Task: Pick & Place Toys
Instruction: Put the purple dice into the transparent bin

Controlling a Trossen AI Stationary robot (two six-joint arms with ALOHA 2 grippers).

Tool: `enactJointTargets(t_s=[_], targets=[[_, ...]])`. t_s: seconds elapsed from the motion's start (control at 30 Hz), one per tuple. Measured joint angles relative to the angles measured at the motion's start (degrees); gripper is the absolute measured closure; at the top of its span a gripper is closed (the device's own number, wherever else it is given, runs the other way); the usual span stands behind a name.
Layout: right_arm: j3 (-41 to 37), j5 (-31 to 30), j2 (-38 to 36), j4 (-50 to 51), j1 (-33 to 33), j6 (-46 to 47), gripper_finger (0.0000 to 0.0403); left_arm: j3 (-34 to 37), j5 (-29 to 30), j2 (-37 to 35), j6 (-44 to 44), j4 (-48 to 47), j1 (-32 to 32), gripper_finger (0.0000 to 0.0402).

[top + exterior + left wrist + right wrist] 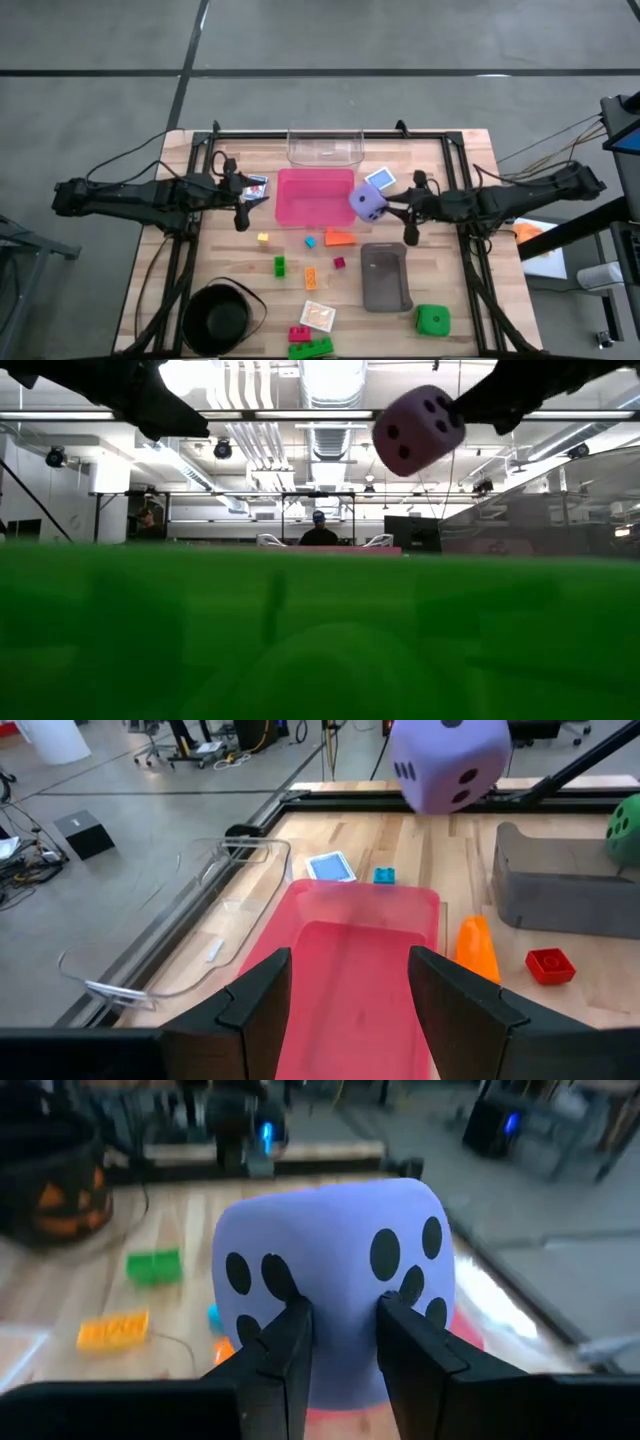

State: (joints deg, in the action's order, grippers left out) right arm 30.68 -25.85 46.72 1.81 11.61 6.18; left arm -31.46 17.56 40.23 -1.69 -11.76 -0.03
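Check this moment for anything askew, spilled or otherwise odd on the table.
Nothing looks spilled or damaged. The right gripper holds the purple die in the air by the right edge of the pink tray, and the left gripper is open at the tray's left edge. One oddity: the low view is mostly blocked by a green blur.

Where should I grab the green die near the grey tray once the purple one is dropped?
Take the green die across two opposite flat faces, coming straight down from above. It sits alone on bare table just past the grey tray's end, its sides free for the fingers. The right gripper is nearest, but it is now shut on the purple die.
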Motion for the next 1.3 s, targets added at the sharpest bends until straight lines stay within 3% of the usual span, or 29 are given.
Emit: enactJointTargets(t_s=[0.1,0.3,0.53,0.73,0.87,1.03,1.3], targets=[[-3.3,0.02,-0.05,-6.27,-3.25,-2.29,0.0301,0.0,0.0,0.0,0.0,0.61,-0.02,0.0198],[-4.03,2.01,1.78,-8.56,-14.12,-4.94,0.0301,0.0,-0.01,0.0,0.0,1.55,-0.02,0.0197],[-3.55,16.06,7.71,-16.76,-31.17,-6.23,0.0301,0.0,-0.02,0.0,0.02,2.19,-0.02,0.0197],[2.44,27.83,17.8,-18.24,-43.48,-6.6,0.0301,0.0,-0.02,0.0,0.02,2.37,-0.02,0.0197],[9.11,32.23,24.27,-16.0,-45.97,-6.17,0.03,0.0,-0.02,0.0,0.01,2.54,-0.02,0.0197],[15.52,32.66,29.36,-10.12,-45.23,-6.22,0.03,0.0,-0.02,0.0,0.04,2.35,-0.02,0.0197],[19.46,33.32,29.09,3.06,-43.01,-7.43,0.03,1.73,-0.15,0.02,0.07,3.19,0.02,0.0197]])
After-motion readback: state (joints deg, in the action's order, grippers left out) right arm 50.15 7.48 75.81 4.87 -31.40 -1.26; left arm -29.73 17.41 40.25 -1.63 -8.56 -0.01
